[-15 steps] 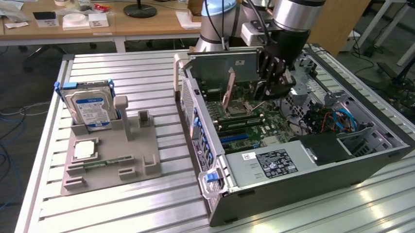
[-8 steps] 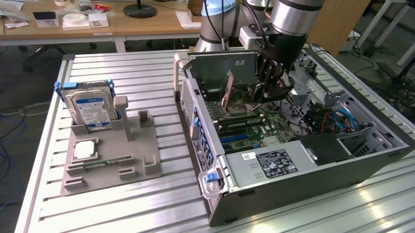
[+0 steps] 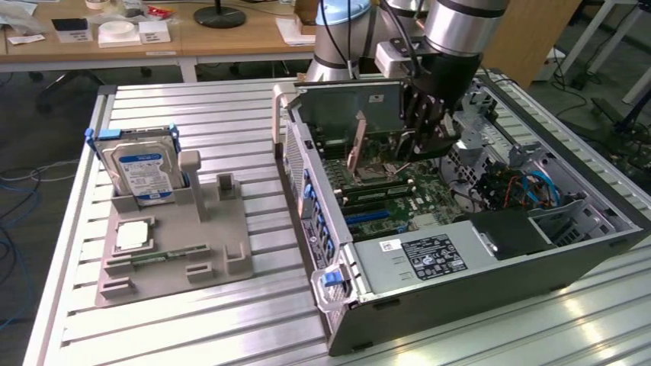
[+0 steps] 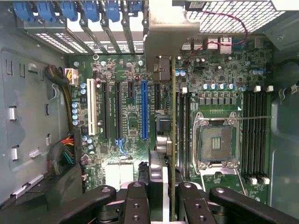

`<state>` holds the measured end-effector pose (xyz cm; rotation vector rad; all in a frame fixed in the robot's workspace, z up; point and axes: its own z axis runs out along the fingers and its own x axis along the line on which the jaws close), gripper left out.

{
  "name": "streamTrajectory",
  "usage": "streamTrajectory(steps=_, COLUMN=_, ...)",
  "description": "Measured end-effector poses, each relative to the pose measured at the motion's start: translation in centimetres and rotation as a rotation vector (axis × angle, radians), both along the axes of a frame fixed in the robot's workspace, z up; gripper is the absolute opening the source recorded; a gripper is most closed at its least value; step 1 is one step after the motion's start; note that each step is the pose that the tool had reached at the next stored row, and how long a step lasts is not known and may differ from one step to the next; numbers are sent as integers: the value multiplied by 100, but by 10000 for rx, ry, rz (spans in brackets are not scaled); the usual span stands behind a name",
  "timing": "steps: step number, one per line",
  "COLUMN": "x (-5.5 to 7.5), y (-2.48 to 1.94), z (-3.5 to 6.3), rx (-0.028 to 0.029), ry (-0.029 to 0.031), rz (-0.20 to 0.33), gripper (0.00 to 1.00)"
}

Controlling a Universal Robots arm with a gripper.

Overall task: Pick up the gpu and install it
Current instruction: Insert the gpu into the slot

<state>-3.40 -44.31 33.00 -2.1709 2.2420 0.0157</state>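
My gripper [image 3: 420,145] reaches down into the open computer case [image 3: 569,252], above the motherboard [image 3: 392,200]. In the wrist view the gripper [image 4: 163,205] is shut on the gpu [image 4: 173,121], a thin dark card seen edge-on. The card runs away from the fingers [image 4: 136,201] to its metal bracket [image 4: 164,39] near the blue-clipped rear slot openings [image 4: 70,10]. It hangs over the board beside the long blue slot [image 4: 144,109], between that slot and the memory slots. I cannot tell if its edge touches the board.
The empty processor socket [image 4: 215,142] lies beside the card. Cable bundles [image 4: 60,156] and the power supply [image 3: 437,255] crowd the case. Outside, a grey fixture [image 3: 219,252] holds a blue-labelled hard drive [image 3: 145,164] and a green memory stick [image 3: 152,260] on the slatted table [image 3: 234,328].
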Motion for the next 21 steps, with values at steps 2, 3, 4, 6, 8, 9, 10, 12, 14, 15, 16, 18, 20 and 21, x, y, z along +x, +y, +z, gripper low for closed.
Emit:
streamTrajectory(steps=2, x=-3, y=-6, z=0, rx=-1, ry=1, rz=-1, gripper=28)
streamTrajectory(steps=3, x=-10, y=-6, z=-1, rx=-4, ry=1, rz=0, gripper=28)
streamTrajectory(steps=4, x=-16, y=-6, z=-5, rx=-4, ry=1, rz=0, gripper=28)
streamTrajectory(steps=6, x=-24, y=-6, z=-19, rx=-3, ry=1, rz=1, gripper=28)
streamTrajectory(steps=8, x=-24, y=-7, z=-33, rx=-2, ry=1, rz=4, gripper=28)
streamTrajectory(steps=9, x=-24, y=-7, z=-39, rx=-2, ry=1, rz=3, gripper=28)
streamTrajectory(steps=10, x=-24, y=-7, z=-45, rx=-4, ry=2, rz=4, gripper=28)
streamTrajectory(steps=12, x=-26, y=-7, z=-56, rx=-3, ry=1, rz=3, gripper=28)
streamTrajectory(steps=14, x=-27, y=-7, z=-70, rx=-3, ry=1, rz=3, gripper=28)
streamTrajectory(steps=15, x=-27, y=-8, z=-79, rx=-2, ry=1, rz=4, gripper=28)
streamTrajectory(steps=16, x=-28, y=-12, z=-86, rx=-3, ry=2, rz=2, gripper=28)
streamTrajectory(steps=18, x=-28, y=-19, z=-102, rx=-3, ry=1, rz=2, gripper=28)
streamTrajectory(steps=20, x=-36, y=-20, z=-121, rx=-3, ry=1, rz=3, gripper=28)
streamTrajectory(steps=21, x=-47, y=-20, z=-133, rx=-3, ry=1, rz=3, gripper=28)
